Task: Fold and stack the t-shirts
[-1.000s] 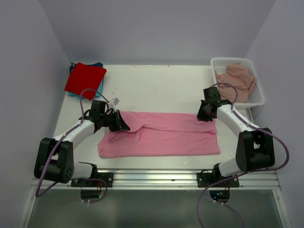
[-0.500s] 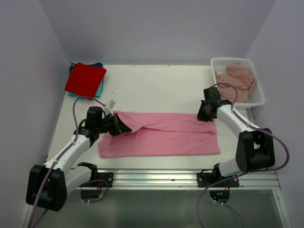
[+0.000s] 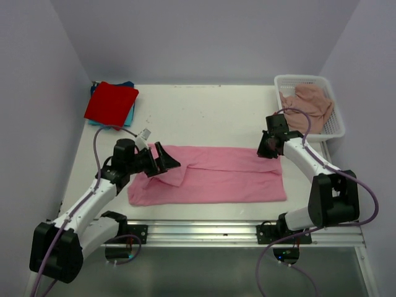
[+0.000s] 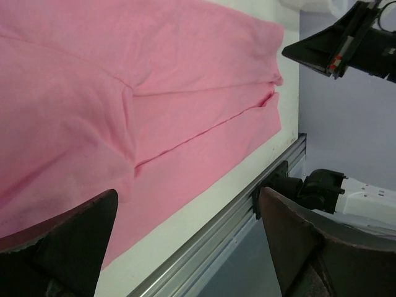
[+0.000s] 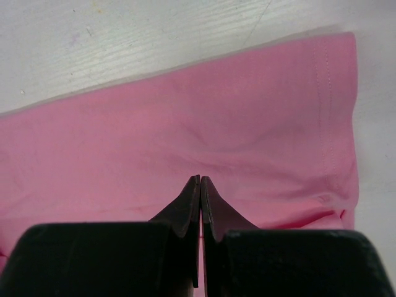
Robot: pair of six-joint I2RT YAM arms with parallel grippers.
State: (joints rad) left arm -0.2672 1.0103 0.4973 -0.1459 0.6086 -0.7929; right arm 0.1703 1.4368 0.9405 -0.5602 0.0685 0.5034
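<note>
A bright pink t-shirt (image 3: 216, 174) lies spread across the middle of the table, folded lengthwise into a long band. My left gripper (image 3: 164, 161) hovers over its left end, jaws wide open and empty; a loose flap (image 3: 174, 177) lies just below it. In the left wrist view the pink t-shirt's edge, a strip of white table and the metal rail show between my fingers (image 4: 68, 247). My right gripper (image 3: 267, 148) is shut, its tips (image 5: 200, 180) hovering over the pink t-shirt (image 5: 185, 124) near the top right corner. A red t-shirt (image 3: 111, 104) rests folded on a teal-blue one (image 3: 129, 115) at the back left.
A white mesh basket (image 3: 299, 78) at the back right holds a dusty-pink t-shirt (image 3: 309, 102). A metal rail (image 3: 204, 232) runs along the table's near edge, also visible in the left wrist view as the rail (image 4: 247, 213).
My left gripper has opened and let go of the pink cloth, whose flap has dropped onto the shirt. The left arm has shifted slightly. The right arm has stayed put.
</note>
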